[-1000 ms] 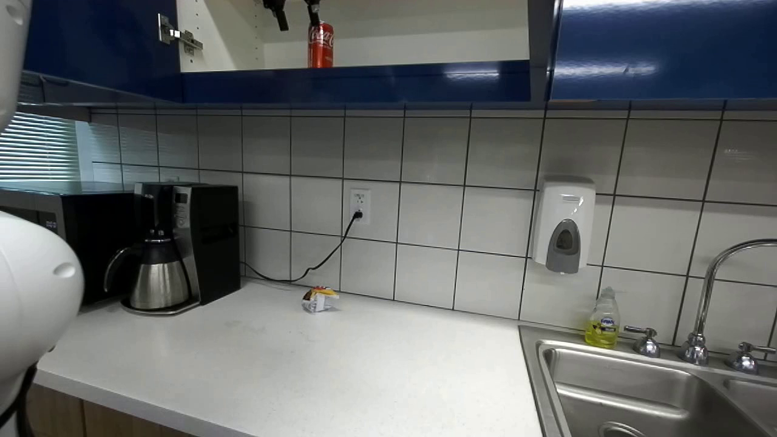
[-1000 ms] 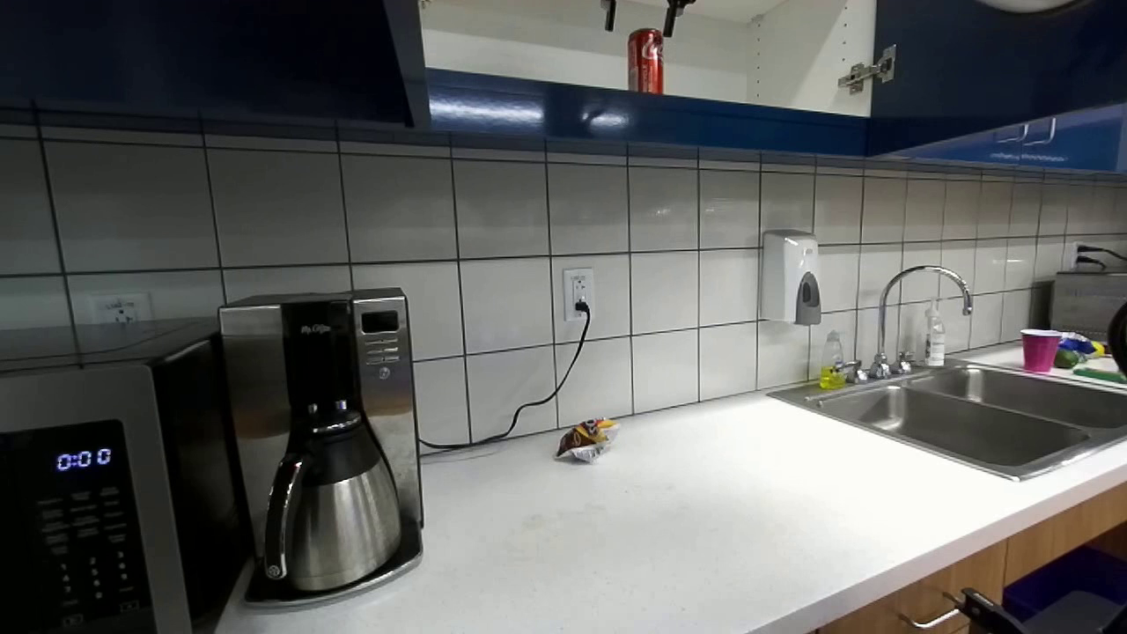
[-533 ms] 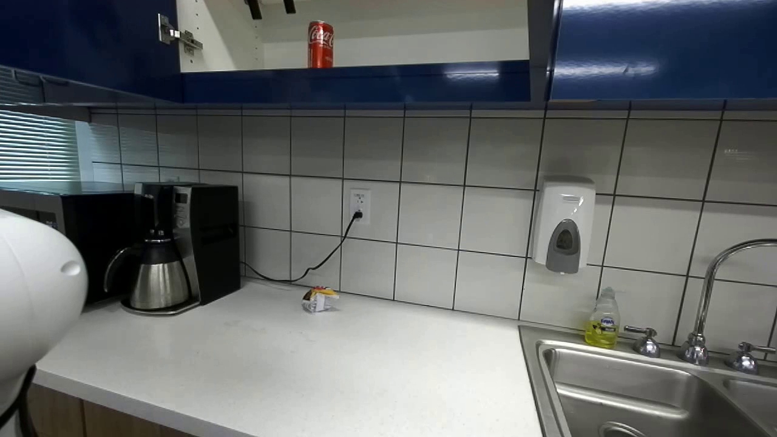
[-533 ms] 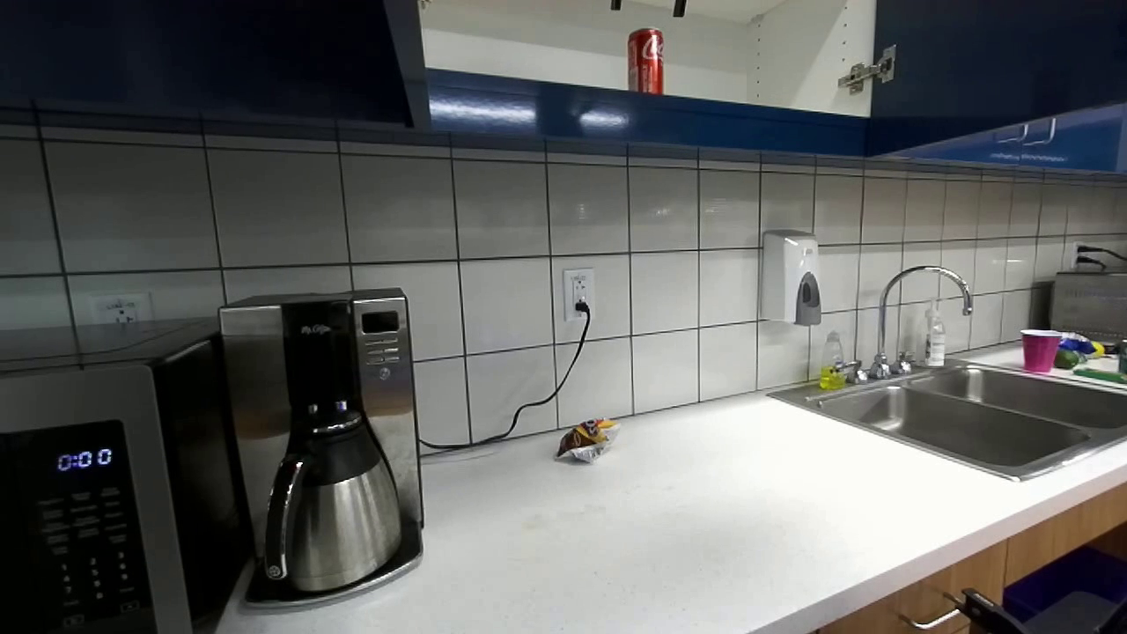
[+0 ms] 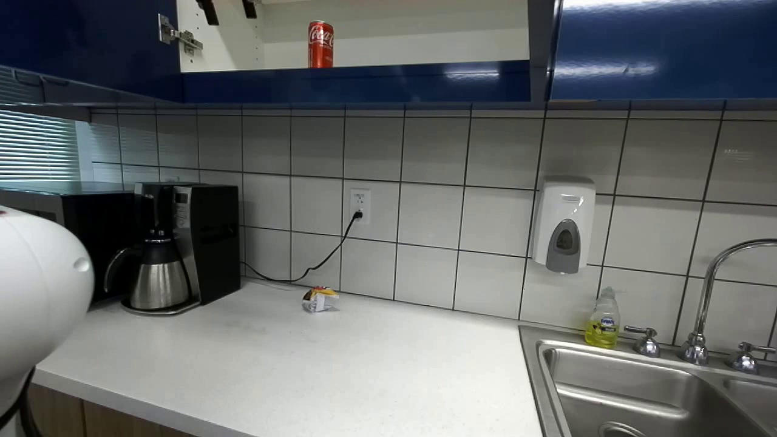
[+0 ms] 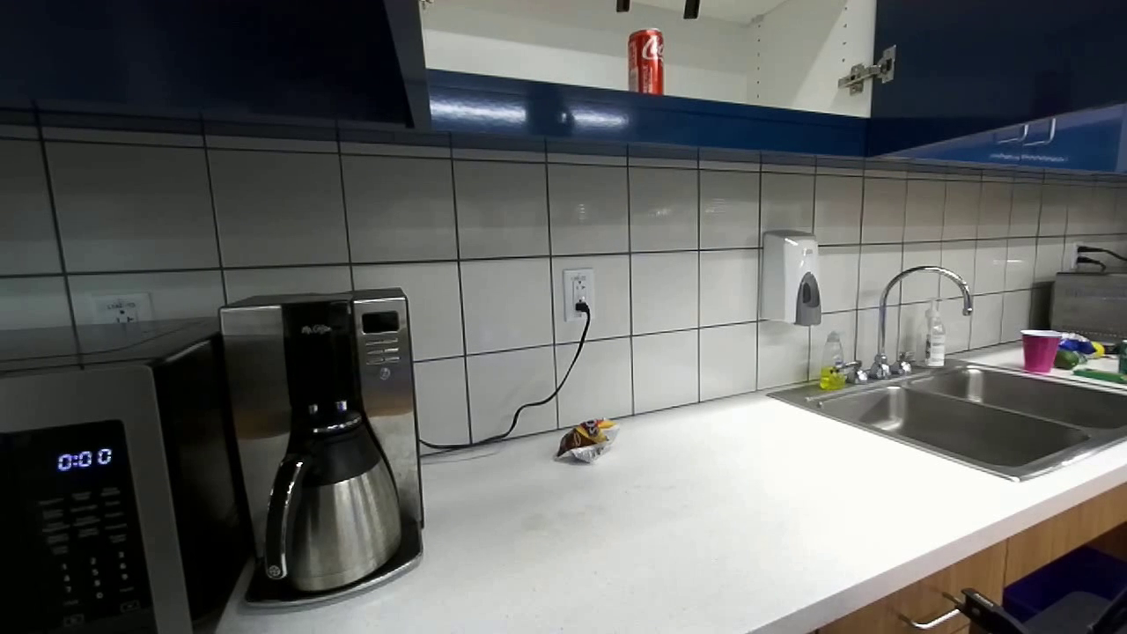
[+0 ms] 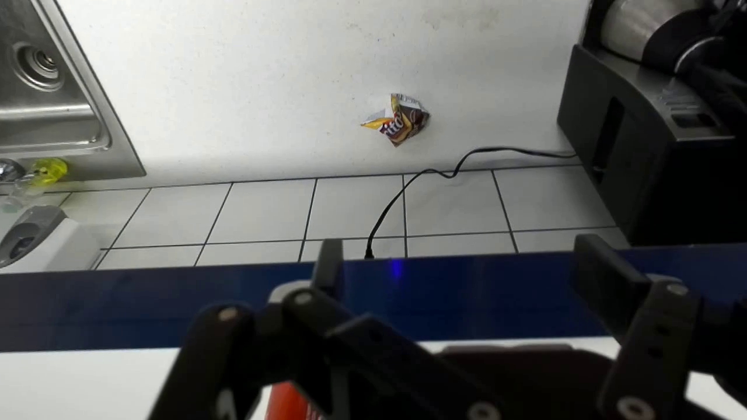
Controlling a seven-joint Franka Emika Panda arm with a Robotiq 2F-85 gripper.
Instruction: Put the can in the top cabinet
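Plainly, the Coca-Cola can (image 5: 320, 45) stands upright in the top cabinet (image 5: 356, 86), lower than the gripper's (image 5: 231, 19) wide-parted fingers (image 5: 208, 11).

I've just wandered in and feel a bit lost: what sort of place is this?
A kitchen or break room, most likely; whether home or office I cannot tell. A coffee maker stands beside a microwave, and a double-basin metal sink is set into the counter.

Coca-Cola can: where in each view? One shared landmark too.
In an exterior view: Coca-Cola can, near top, left of centre.
In an exterior view: can, near top, right of centre.
Wrist view: can, bottom edge, left of centre, partly hidden by tool.
Shared landmark: crumpled snack wrapper.
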